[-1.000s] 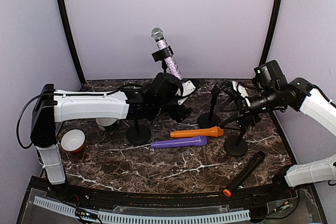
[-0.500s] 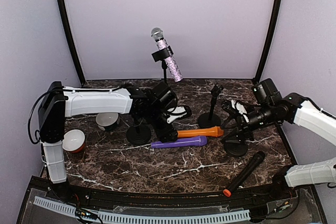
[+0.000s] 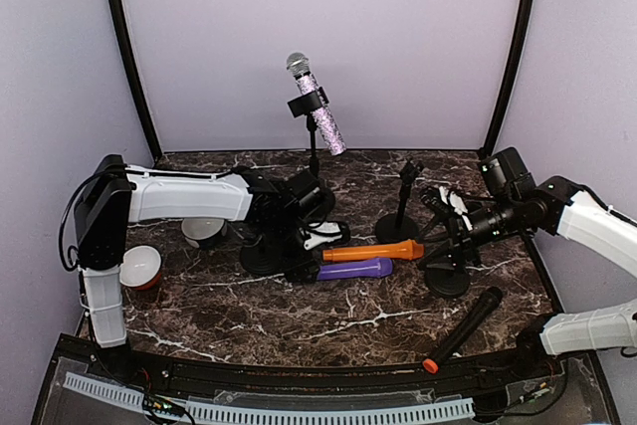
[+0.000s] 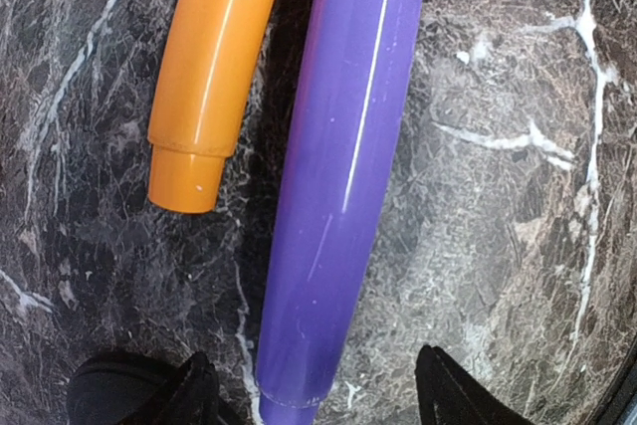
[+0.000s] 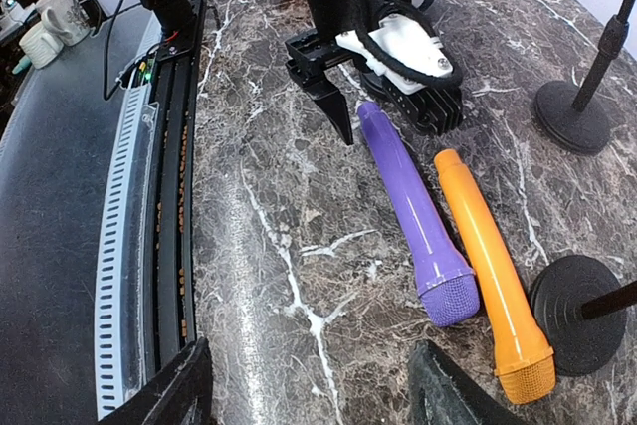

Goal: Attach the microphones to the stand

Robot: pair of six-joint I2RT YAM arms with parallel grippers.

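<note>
The purple microphone (image 4: 343,176) lies flat on the marble table (image 3: 249,325), and the orange microphone (image 4: 209,67) lies alongside it. My left gripper (image 4: 318,400) is open and straddles the purple one's tail end, with a gap on each side. From above, the left gripper (image 3: 303,266) is low on the table beside a stand base (image 3: 261,258). The glittery lilac microphone (image 3: 317,111) sits clipped in a stand at the back. The black microphone (image 3: 463,328) with the orange end lies at the front right. My right gripper (image 5: 314,390) hangs open and empty above bare table, close to a stand (image 3: 448,279).
An empty stand (image 3: 398,226) rises in the middle. Two bowls (image 3: 139,266) (image 3: 204,231) sit at the left. The right wrist view shows the purple head (image 5: 448,296), the orange head (image 5: 528,375), two stand bases (image 5: 572,116) (image 5: 577,311) and the front rail (image 5: 164,216).
My left gripper came down from near the lilac microphone to the table, over the purple microphone's tail, and its jaws narrowed. My right arm dropped a little.
</note>
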